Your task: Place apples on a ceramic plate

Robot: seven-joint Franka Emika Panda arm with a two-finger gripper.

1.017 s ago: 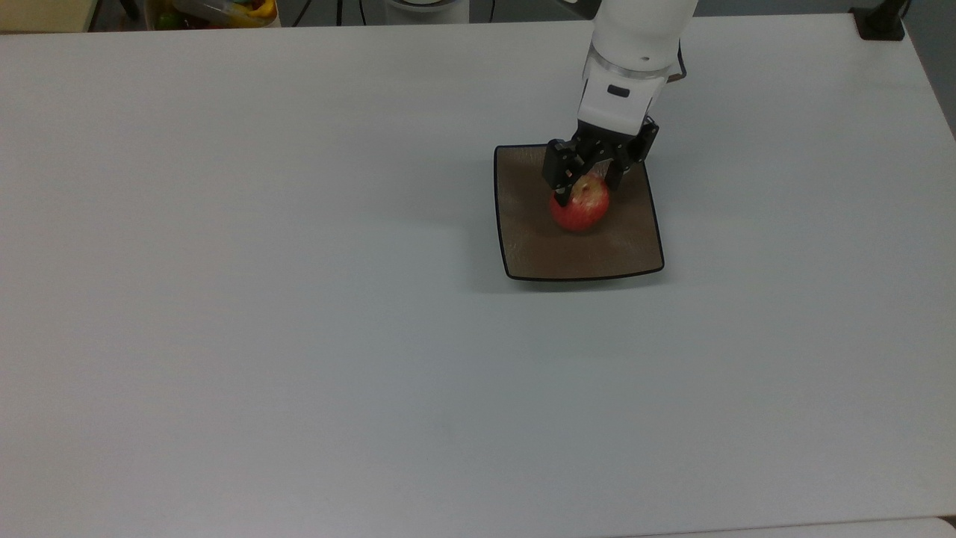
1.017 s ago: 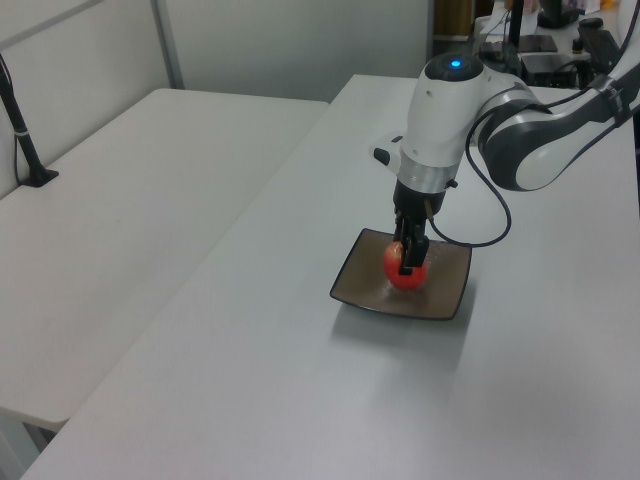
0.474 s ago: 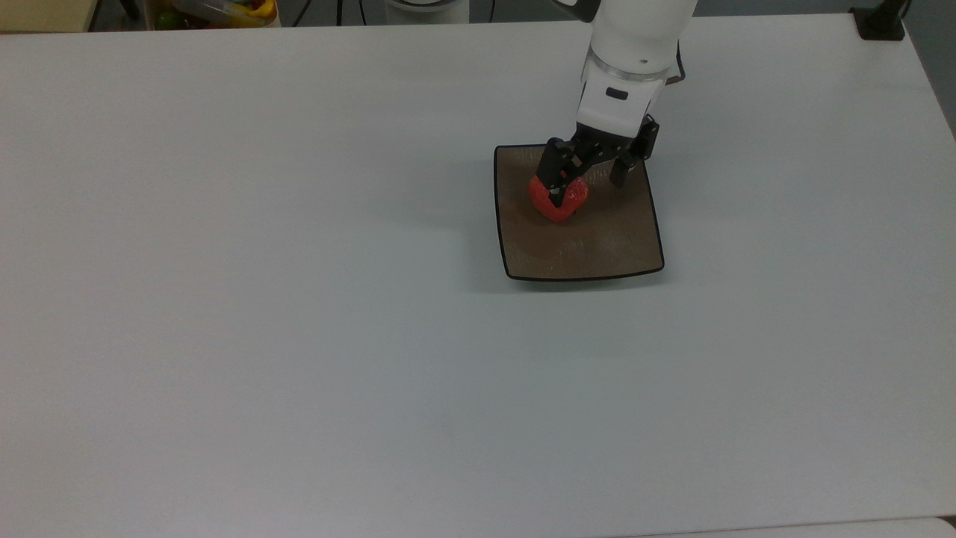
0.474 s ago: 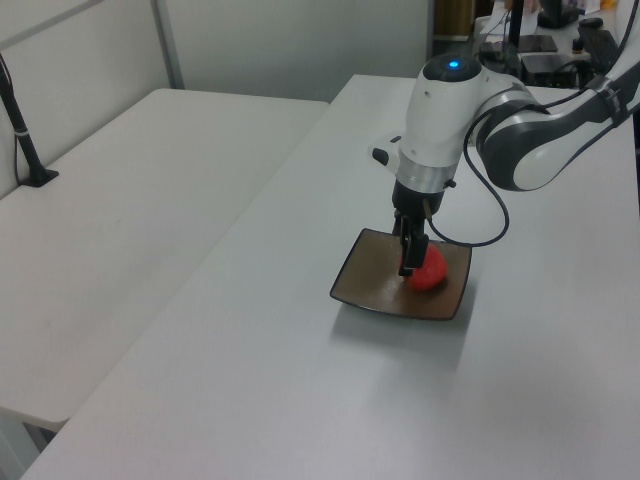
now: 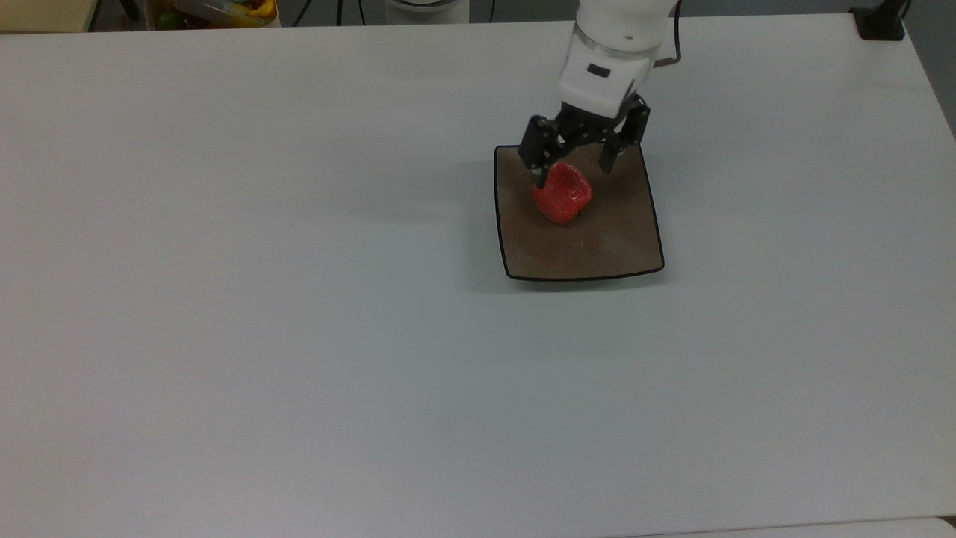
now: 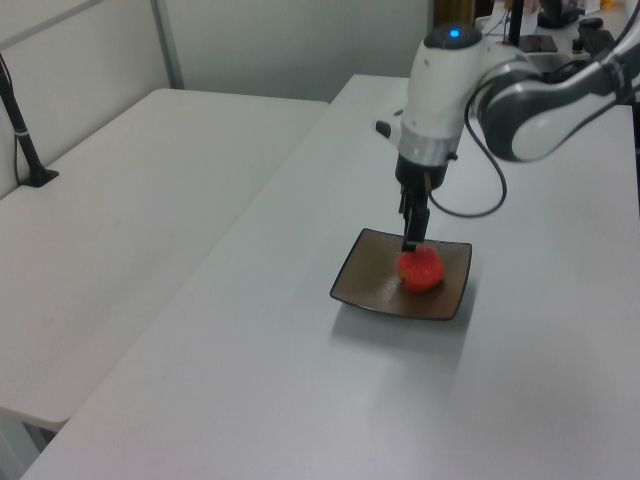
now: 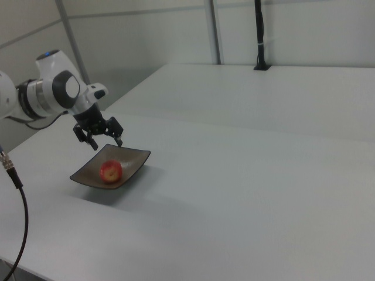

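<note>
Above the plate's far edge, the gripper (image 5: 573,158) hangs with jaws spread wide and empty, risen clear since a second ago, when it was closed round the apple (image 5: 562,194). Released, the apple rests on the ceramic plate (image 5: 620,246); placement appears complete.

Left view. A small red apple (image 6: 421,270) rests on a square, glossy brown ceramic plate (image 6: 372,281) with a dark rim, toward the left view's right half of the plate. The plate lies on a white tabletop (image 6: 280,380). The black end effector (image 6: 410,239) of a white robot arm (image 6: 445,80) hangs just above the apple, pointing down.
</note>
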